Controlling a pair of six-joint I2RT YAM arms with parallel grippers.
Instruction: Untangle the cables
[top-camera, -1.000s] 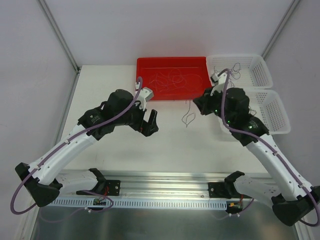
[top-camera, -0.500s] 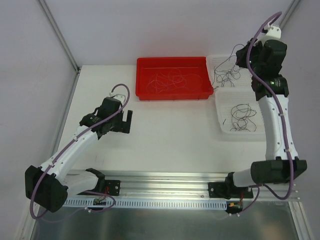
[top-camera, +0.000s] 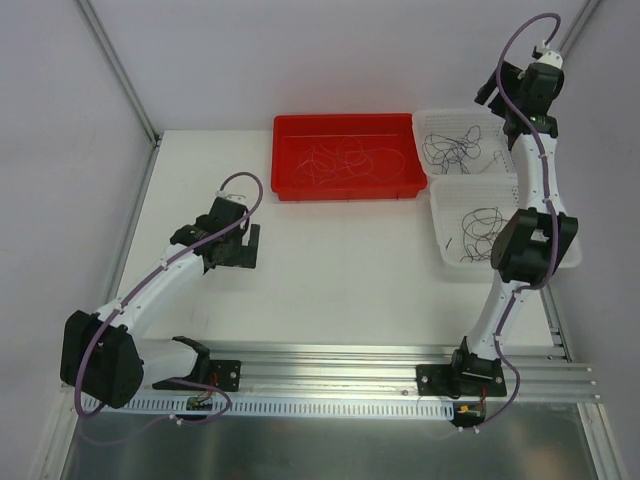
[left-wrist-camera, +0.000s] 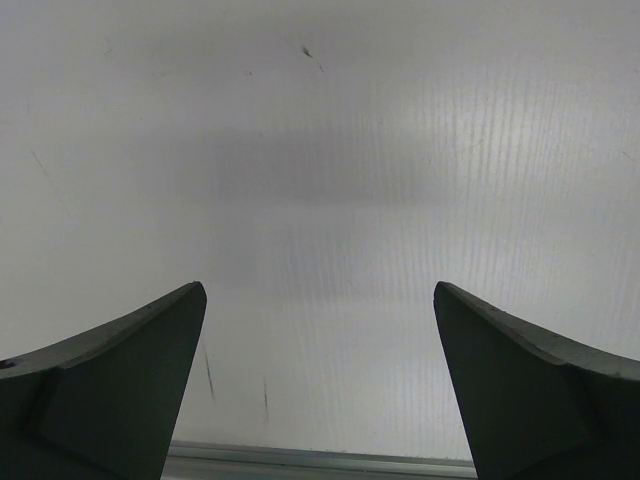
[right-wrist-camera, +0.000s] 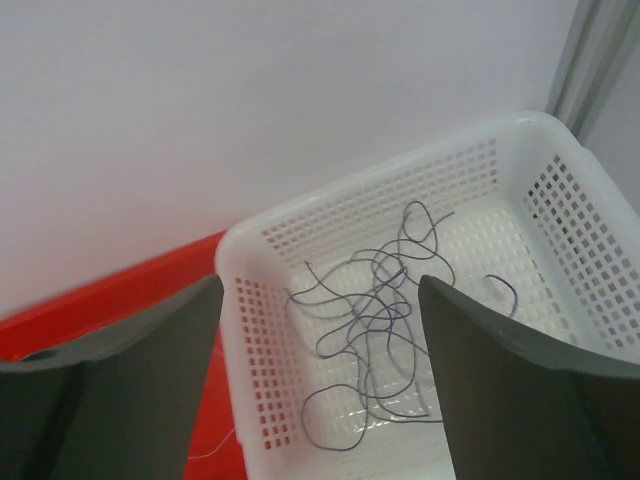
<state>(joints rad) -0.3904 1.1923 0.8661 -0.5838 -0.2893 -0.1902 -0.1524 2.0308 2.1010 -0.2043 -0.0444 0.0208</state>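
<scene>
Thin curly cables lie in three places: pale strands in the red tray (top-camera: 345, 158), purple strands (top-camera: 452, 148) in the far white basket (top-camera: 430, 118), and black strands (top-camera: 485, 228) in the near white basket (top-camera: 440, 250). My right gripper (top-camera: 495, 92) is raised high over the far basket and stands open with nothing between its fingers. In the right wrist view the purple cables (right-wrist-camera: 386, 272) rest loose on the basket floor below the right gripper (right-wrist-camera: 320, 285). My left gripper (top-camera: 247, 248) hangs open over bare table at the left, and the left wrist view shows the left gripper (left-wrist-camera: 320, 290) holding nothing.
The two white baskets stand side by side at the right edge, with the red tray (right-wrist-camera: 120, 290) just left of the far basket's wall (right-wrist-camera: 262, 340). A metal rail (top-camera: 330, 360) runs along the near edge. White walls and slanted posts close off the back.
My right arm swung across from the table's middle to above the far basket with a strand, then opened; the strand now lies in the basket. The left arm drew back to the left.
</scene>
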